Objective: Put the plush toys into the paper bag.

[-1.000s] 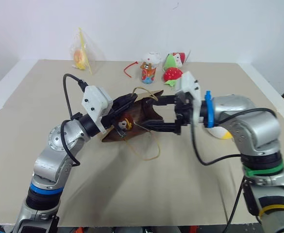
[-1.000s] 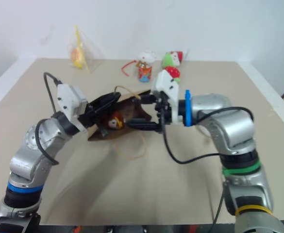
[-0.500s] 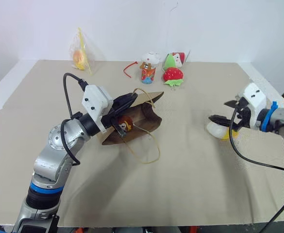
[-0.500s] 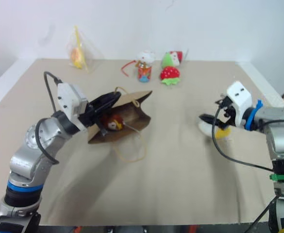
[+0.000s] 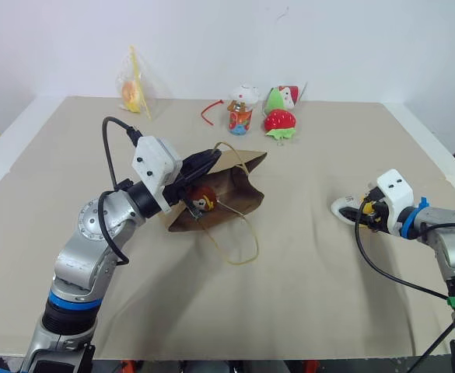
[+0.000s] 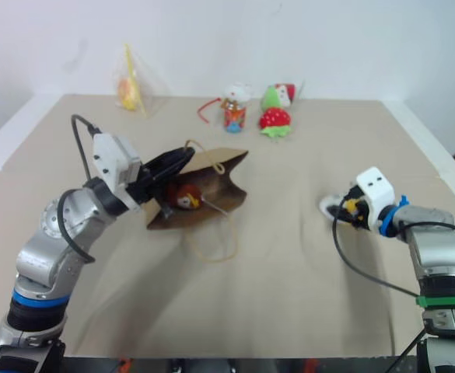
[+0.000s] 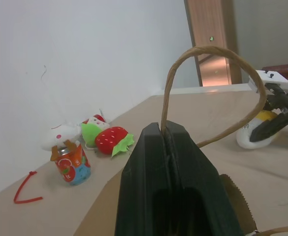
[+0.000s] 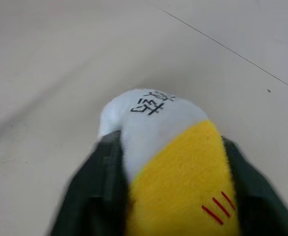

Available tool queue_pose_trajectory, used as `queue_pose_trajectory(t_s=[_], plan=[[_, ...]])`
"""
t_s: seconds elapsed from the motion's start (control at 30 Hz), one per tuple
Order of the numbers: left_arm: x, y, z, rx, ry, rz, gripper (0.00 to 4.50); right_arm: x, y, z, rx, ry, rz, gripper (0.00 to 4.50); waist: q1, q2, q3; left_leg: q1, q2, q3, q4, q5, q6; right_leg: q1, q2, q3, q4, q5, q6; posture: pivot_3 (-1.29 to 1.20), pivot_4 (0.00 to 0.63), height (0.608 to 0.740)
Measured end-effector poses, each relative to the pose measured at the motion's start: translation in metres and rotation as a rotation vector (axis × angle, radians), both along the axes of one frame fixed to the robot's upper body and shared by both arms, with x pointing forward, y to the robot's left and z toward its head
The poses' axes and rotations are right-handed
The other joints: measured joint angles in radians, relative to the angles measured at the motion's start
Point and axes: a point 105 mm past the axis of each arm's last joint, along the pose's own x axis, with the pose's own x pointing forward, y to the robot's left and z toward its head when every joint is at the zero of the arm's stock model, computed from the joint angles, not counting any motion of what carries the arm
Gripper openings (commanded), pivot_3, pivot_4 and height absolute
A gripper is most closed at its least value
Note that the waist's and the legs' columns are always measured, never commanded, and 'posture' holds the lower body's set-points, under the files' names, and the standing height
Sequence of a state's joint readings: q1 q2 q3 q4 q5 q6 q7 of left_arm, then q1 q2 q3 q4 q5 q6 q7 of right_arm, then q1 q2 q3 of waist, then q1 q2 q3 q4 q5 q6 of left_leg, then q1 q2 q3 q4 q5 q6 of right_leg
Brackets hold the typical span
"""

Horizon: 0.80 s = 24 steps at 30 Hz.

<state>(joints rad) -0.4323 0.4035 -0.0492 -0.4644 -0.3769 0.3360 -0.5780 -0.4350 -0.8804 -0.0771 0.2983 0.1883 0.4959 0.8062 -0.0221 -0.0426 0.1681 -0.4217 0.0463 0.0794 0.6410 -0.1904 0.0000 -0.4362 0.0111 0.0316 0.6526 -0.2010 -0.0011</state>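
Black lettering on egg-shaped toy [image 8: 158, 147]

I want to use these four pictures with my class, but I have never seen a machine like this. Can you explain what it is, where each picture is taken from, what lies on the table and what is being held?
It is a humanoid robot with two arms, each ending in two black fingers. The two wide pictures come from cameras in its head, looking down over the table. The other two come from a camera on each wrist. The left gripper is shut on a cord handle of the paper bag, holding its mouth up; a brown plush toy already lies inside. The right gripper has its fingers around the white and yellow egg toy, still on the table. At the far edge lie a strawberry plush, a small figure and a clear packet.
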Motion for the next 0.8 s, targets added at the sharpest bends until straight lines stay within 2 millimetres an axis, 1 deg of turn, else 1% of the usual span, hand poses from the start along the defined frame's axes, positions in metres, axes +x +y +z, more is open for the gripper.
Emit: queue_pose_trajectory(t_s=[0.03, 0.07, 0.1, 0.13, 0.17, 0.2, 0.23, 0.27, 0.3, 0.33, 0.37, 0.4, 0.43, 0.47, 0.5, 0.53, 0.57, 0.6, 0.67, 0.7, 0.73, 0.77, 0.8], plan=[[0.000, 0.000, 0.000, 0.000, 0.000, 0.000, 0.00, -0.001, 0.001, -0.001, 0.006, 0.005, 0.004, 0.80, 0.000, 0.000, 0.000, 0.000, 0.000, 0.000, 0.000, 0.000, 0.000, 0.000, 0.000, 0.001, 0.000, 0.000, 0.000, 0.00, 0.150, 0.740], [0.000, 0.000, 0.000, 0.000, 0.000, 0.000, 0.00, -0.001, 0.002, 0.000, 0.012, 0.010, 0.009, 0.41, 0.000, 0.000, 0.000, 0.000, 0.000, 0.000, 0.000, 0.000, 0.000, 0.000, 0.000, 0.001, 0.000, 0.000, 0.000, 0.00, 0.150, 0.740], [0.000, 0.000, 0.000, 0.000, 0.000, 0.000, 0.00, -0.002, 0.003, 0.000, 0.016, 0.012, 0.014, 0.41, 0.000, 0.000, 0.000, 0.000, 0.000, 0.000, 0.000, 0.000, 0.001, 0.000, 0.000, 0.001, 0.000, 0.000, 0.000, 0.00, 0.150, 0.740], [0.000, 0.000, 0.000, 0.000, 0.000, 0.000, 0.00, -0.002, 0.004, 0.000, 0.024, 0.015, 0.020, 0.21, 0.000, 0.000, 0.000, 0.000, 0.000, 0.000, 0.000, 0.000, 0.001, 0.000, 0.000, 0.001, 0.000, 0.000, 0.001, 0.00, 0.150, 0.740], [0.000, 0.000, 0.000, 0.000, 0.000, 0.000, 0.00, -0.002, 0.006, 0.001, 0.029, 0.016, 0.026, 0.21, 0.000, 0.000, 0.000, 0.000, 0.000, 0.000, 0.000, 0.000, 0.001, 0.000, 0.000, 0.001, 0.000, 0.000, 0.001, 0.00, 0.150, 0.740], [0.001, 0.000, 0.001, 0.000, -0.002, -0.001, 0.00, -0.007, 0.028, 0.009, 0.079, 0.032, 0.142, 0.21, -0.002, 0.000, 0.000, 0.000, 0.000, 0.001, -0.001, 0.000, 0.001, -0.001, 0.001, 0.002, 0.000, 0.000, 0.000, 0.00, 0.150, 0.740], [0.001, -0.001, 0.002, 0.000, -0.005, -0.003, 0.00, -0.008, 0.035, 0.013, 0.086, 0.026, 0.177, 0.21, -0.002, 0.000, 0.000, 0.000, 0.000, 0.001, -0.001, 0.000, 0.001, -0.001, 0.002, 0.002, 0.000, 0.000, 0.000, 0.00, 0.150, 0.740], [0.001, -0.001, 0.004, 0.000, -0.010, -0.005, 0.00, -0.010, 0.046, 0.020, 0.117, 0.029, 0.227, 0.21, -0.002, 0.000, 0.000, 0.000, 0.000, 0.000, -0.001, 0.000, 0.001, -0.001, 0.002, 0.002, 0.000, 0.000, 0.000, 0.00, 0.150, 0.740], [0.001, -0.001, 0.003, 0.000, -0.008, -0.004, 0.00, -0.014, 0.067, 0.035, 0.169, 0.022, 0.309, 0.21, -0.004, 0.002, 0.001, 0.000, 0.000, 0.001, -0.002, 0.000, 0.001, -0.003, 0.003, 0.003, 0.000, 0.001, 0.000, 0.00, 0.150, 0.740], [0.002, -0.002, 0.002, 0.000, -0.004, -0.006, 0.00, -0.017, 0.087, 0.055, 0.197, -0.011, 0.402, 0.21, -0.005, 0.002, 0.001, 0.000, 0.000, 0.001, -0.002, 0.000, 0.000, -0.003, 0.003, 0.003, 0.001, 0.001, 0.000, 0.00, 0.150, 0.740], [0.002, -0.002, 0.002, -0.001, -0.003, -0.006, 0.00, -0.019, 0.093, 0.061, 0.211, -0.015, 0.426, 0.21, -0.007, 0.002, 0.001, 0.000, 0.000, 0.000, -0.002, 0.000, 0.000, -0.003, 0.003, 0.004, 0.001, 0.001, 0.000, 0.00, 0.150, 0.740], [0.002, -0.002, 0.002, -0.001, -0.002, -0.007, 0.00, -0.028, 0.117, 0.087, 0.243, -0.050, 0.534, 0.21, -0.007, 0.002, 0.001, 0.000, 0.001, -0.001, -0.002, 0.000, 0.000, -0.003, 0.004, 0.004, 0.001, 0.000, 0.000, 0.00, 0.150, 0.740], [0.002, -0.002, 0.002, -0.001, -0.002, -0.006, 0.00, -0.034, 0.129, 0.097, 0.275, -0.057, 0.588, 0.21, -0.006, 0.002, 0.001, 0.000, 0.002, -0.002, -0.002, 0.000, 0.000, -0.002, 0.004, 0.002, 0.001, 0.000, -0.001, 0.00, 0.150, 0.740], [0.002, -0.002, 0.002, -0.001, -0.002, -0.006, 0.00, -0.036, 0.134, 0.101, 0.284, -0.061, 0.612, 0.21, -0.005, 0.002, 0.001, 0.000, 0.002, -0.002, -0.002, 0.000, 0.000, -0.002, 0.004, 0.002, 0.001, 0.000, -0.001, 0.00, 0.150, 0.740], [0.003, -0.003, 0.002, -0.003, 0.001, -0.007, 0.00, -0.056, 0.175, 0.116, 0.387, -0.049, 0.781, 0.21, -0.002, 0.001, 0.001, 0.000, 0.002, -0.002, -0.002, 0.000, 0.000, -0.002, 0.004, 0.002, 0.001, -0.001, -0.002, 0.00, 0.150, 0.740], [0.003, -0.003, 0.002, -0.003, 0.001, -0.006, 0.00, -0.057, 0.179, 0.116, 0.395, -0.048, 0.797, 0.21, -0.002, 0.001, 0.001, -0.001, 0.002, -0.002, -0.002, 0.000, 0.000, -0.002, 0.003, 0.002, 0.001, -0.001, -0.002, 0.00, 0.150, 0.740], [0.004, -0.004, 0.002, -0.005, 0.001, -0.009, 0.00, -0.063, 0.196, 0.117, 0.424, -0.041, 0.854, 0.21, -0.002, 0.001, 0.001, -0.001, 0.002, -0.001, -0.002, 0.000, 0.000, -0.002, 0.003, 0.002, 0.001, 0.000, -0.002, 0.00, 0.150, 0.740], [0.003, -0.007, 0.003, -0.012, -0.002, -0.020, 0.00, -0.071, 0.220, 0.117, 0.445, -0.023, 0.930, 0.21, -0.001, 0.001, 0.001, -0.002, 0.002, -0.001, -0.002, 0.000, 0.000, -0.002, 0.002, 0.002, 0.001, 0.000, -0.001, 0.00, 0.150, 0.740], [0.002, -0.009, 0.004, -0.014, -0.004, -0.025, 0.00, -0.074, 0.229, 0.116, 0.450, -0.016, 0.954, 0.21, -0.001, 0.001, 0.001, -0.002, 0.002, -0.001, -0.002, 0.000, 0.000, -0.002, 0.001, 0.002, 0.001, 0.000, -0.001, 0.00, 0.150, 0.740], [0.003, -0.008, 0.004, -0.014, -0.004, -0.022, 0.00, -0.074, 0.237, 0.116, 0.458, -0.021, 0.963, 0.21, -0.001, 0.001, 0.001, -0.002, 0.001, 0.000, -0.002, 0.000, 0.000, -0.002, 0.001, 0.002, 0.001, 0.000, -0.001, 0.00, 0.150, 0.740], [0.003, -0.009, 0.004, -0.015, -0.004, -0.023, 0.00, -0.074, 0.239, 0.116, 0.460, -0.022, 0.965, 0.21, -0.001, 0.001, 0.001, -0.002, 0.001, 0.000, -0.001, 0.000, 0.000, -0.003, 0.001, 0.002, 0.000, 0.000, -0.001, 0.00, 0.150, 0.740], [0.003, -0.009, 0.004, -0.016, -0.004, -0.023, 0.00, -0.073, 0.247, 0.114, 0.457, -0.027, 0.967, 0.21, -0.001, 0.001, 0.001, -0.003, 0.001, 0.000, -0.001, 0.000, 0.000, -0.003, 0.000, 0.002, 0.000, 0.000, 0.000, 0.00, 0.150, 0.740], [0.003, -0.009, 0.004, -0.016, -0.004, -0.023, 0.00, -0.071, 0.250, 0.113, 0.453, -0.030, 0.965, 0.21, 0.000, 0.001, 0.001, -0.003, 0.001, 0.000, -0.001, 0.000, 0.000, -0.003, 0.000, 0.002, 0.000, 0.000, 0.000, 0.00, 0.150, 0.740]])
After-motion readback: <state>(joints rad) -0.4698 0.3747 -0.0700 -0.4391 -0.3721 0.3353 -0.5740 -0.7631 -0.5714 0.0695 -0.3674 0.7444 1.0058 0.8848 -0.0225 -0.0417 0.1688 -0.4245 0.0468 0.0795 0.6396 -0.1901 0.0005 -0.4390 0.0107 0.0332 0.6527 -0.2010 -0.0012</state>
